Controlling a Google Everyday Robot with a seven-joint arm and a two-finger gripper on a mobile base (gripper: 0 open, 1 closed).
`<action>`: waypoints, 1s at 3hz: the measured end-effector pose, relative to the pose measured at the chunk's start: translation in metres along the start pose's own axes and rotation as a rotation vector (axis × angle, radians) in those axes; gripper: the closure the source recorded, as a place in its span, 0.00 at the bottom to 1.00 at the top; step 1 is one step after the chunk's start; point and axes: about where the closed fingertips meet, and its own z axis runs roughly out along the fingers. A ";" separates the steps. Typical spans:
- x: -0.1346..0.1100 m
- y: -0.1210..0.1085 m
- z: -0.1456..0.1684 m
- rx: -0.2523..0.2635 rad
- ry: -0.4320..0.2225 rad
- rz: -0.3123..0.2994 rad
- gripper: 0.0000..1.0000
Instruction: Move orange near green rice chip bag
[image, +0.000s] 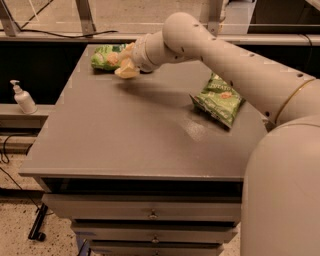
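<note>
The green rice chip bag (106, 56) lies at the table's far left corner, bright light green with pale-orange round pictures. My gripper (126, 69) is at the end of the long cream arm (210, 47), low over the table and right against the bag's right end, covering part of it. The orange does not show in the camera view; it is either hidden by the gripper or out of view.
A darker green potato chip bag (219, 99) lies at the table's right side, under the arm. The grey table (125, 135) has drawers (150, 215) below its front edge. A white pump bottle (22, 98) stands on a ledge to the left.
</note>
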 end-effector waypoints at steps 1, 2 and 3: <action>0.004 0.001 0.006 -0.008 0.003 0.008 0.82; 0.003 -0.001 0.008 -0.014 0.002 0.004 0.59; 0.004 -0.002 0.008 -0.017 0.005 0.004 0.35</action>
